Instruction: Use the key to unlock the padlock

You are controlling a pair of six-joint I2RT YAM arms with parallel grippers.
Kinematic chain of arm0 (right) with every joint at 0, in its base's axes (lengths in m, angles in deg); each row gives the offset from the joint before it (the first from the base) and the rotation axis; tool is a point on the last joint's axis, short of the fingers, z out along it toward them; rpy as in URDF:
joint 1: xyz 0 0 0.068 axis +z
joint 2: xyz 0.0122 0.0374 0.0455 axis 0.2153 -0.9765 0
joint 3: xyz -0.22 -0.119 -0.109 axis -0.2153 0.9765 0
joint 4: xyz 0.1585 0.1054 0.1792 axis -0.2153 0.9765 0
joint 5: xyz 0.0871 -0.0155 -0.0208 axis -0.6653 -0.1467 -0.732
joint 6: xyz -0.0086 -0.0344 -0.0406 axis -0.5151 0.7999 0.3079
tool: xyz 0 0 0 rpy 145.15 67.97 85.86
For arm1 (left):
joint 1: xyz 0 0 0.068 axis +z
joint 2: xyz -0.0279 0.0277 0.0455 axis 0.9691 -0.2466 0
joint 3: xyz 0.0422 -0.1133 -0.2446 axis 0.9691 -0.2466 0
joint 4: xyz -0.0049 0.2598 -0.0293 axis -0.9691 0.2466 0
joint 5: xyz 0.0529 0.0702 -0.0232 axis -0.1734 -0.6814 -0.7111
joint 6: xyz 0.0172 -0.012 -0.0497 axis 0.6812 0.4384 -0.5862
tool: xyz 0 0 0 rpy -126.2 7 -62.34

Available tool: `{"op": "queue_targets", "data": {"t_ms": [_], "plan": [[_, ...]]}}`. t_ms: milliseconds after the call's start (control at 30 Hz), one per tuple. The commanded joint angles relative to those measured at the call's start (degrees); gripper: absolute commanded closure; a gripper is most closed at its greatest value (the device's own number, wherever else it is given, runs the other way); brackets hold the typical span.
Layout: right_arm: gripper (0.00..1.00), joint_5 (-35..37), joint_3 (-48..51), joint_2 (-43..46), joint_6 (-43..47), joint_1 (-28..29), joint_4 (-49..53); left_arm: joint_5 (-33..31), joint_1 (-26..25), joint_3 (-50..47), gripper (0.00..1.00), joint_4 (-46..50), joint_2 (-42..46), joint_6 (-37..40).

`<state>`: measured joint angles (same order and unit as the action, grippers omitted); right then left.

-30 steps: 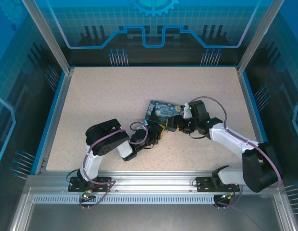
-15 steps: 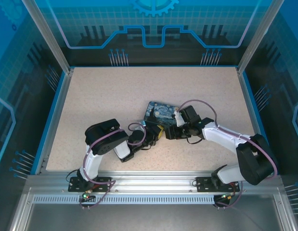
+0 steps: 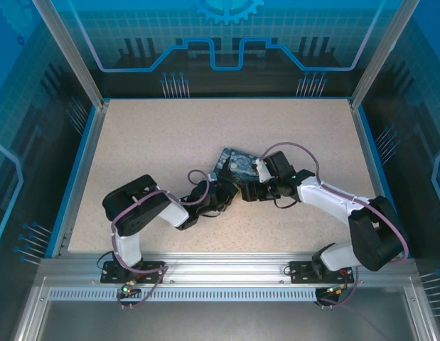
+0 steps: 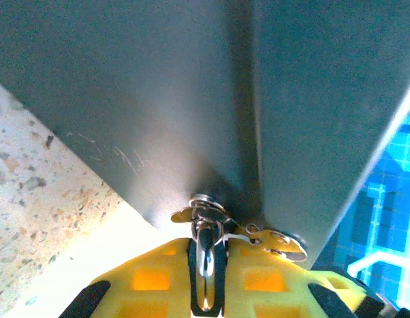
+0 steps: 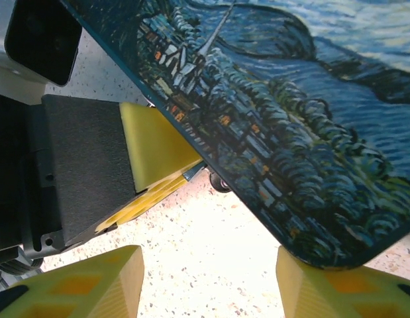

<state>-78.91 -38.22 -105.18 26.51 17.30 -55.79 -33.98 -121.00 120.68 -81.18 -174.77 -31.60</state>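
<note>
The left fingers (image 4: 152, 281) pinch the padlock (image 4: 205, 255) at the box (image 5: 291, 132) edge while the right fingers (image 5: 118, 278) stand spread and empty, so moving them in to the padlock likely comes next

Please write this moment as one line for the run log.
left end effector: shut on padlock | right end effector: open beside box
</note>
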Motion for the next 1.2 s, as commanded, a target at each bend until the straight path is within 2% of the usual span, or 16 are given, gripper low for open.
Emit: {"op": "queue_targets", "data": {"t_ms": [0,167,500,733,1000,1167], "plan": [[0.46,0.6,-1.8,-0.8,2.2,1.0,0.9,5.7,0.5,2.8,1.00,8.0,2.0,2.8],[0.52,4.2,-1.8,-0.8,4.6,2.5,1.9,9.4,1.0,4.8,1.00,11.2,2.3,2.0],[0.49,19.4,-2.0,-3.3,7.1,8.0,1.8,12.6,1.5,7.7,1.00,18.8,5.2,2.9],[0.50,26.8,-3.6,-6.0,9.0,11.1,0.1,14.3,1.8,8.8,1.00,19.6,4.9,2.4],[0.53,32.9,-4.7,-8.1,8.9,15.3,-1.9,15.0,1.9,8.9,1.00,19.8,4.9,2.4],[0.56,33.7,-4.7,-6.7,8.5,16.6,-1.5,15.0,1.9,8.8,1.00,19.6,4.9,2.1]]}}
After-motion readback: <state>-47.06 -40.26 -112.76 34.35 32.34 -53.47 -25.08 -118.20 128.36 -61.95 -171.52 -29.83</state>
